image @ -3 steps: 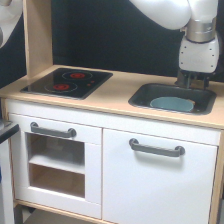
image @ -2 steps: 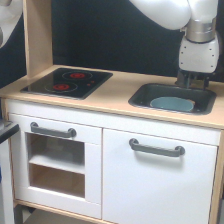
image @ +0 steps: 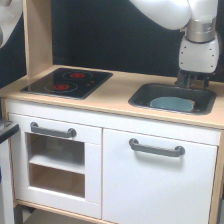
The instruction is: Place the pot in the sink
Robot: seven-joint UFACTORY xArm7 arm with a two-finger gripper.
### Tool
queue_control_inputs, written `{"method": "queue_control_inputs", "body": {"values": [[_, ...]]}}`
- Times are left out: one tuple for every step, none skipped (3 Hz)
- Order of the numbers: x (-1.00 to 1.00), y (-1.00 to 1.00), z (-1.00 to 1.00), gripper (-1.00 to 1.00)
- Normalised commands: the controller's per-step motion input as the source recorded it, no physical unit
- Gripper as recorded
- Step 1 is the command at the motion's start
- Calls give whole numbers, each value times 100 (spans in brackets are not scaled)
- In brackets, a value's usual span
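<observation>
The light blue-grey pot [image: 172, 103] lies inside the dark grey sink [image: 141, 98], which is sunk in the light wood countertop on the exterior view's right. It sits low in the basin, with only its top showing. My gripper [image: 193, 83] hangs from the white arm just above the sink's back edge, behind and slightly right of the pot. The dark fingers [image: 183, 81] stand apart with nothing between them and do not touch the pot.
A black two-ring hob [image: 67, 82] lies on the counter's left half. A tall wooden side panel [image: 38, 37] rises at the back left. Below the counter are white cabinet doors with grey handles [image: 156, 148].
</observation>
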Motion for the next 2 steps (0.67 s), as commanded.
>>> {"method": "queue_control_inputs", "body": {"values": [[78,46,-100,100],[100,61,-92,100]]}}
